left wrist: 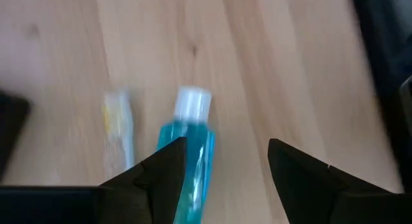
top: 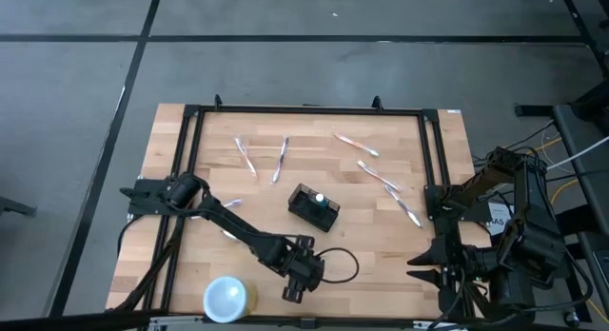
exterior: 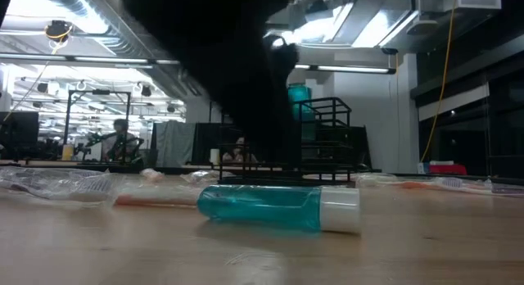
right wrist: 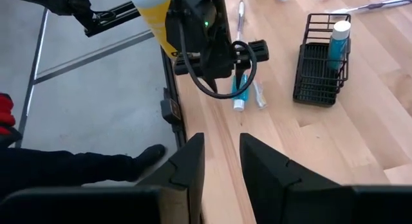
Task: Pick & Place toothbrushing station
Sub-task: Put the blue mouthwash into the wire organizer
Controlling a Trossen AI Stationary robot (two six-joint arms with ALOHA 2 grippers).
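The toothbrushing station [top: 312, 207], a small black mesh caddy, stands on its base at mid-table with a blue white-capped tube [right wrist: 339, 37] upright in one compartment. My left gripper [left wrist: 225, 161] is open near the table's front edge, pointing steeply down. It hangs over a second teal tube [left wrist: 190, 141] that lies flat on the wood beside a white-and-yellow toothbrush [left wrist: 120, 129]. One finger stands over the tube's body. My right gripper [right wrist: 222, 161] waits open, high at the table's right edge, with nothing between its fingers.
A round white cup [top: 226, 298] stands at the front edge, left of my left gripper. Several toothbrushes [top: 279, 160] lie scattered across the far half of the table. A black frame rail [top: 304, 110] runs around the working area. There is bare wood right of the caddy.
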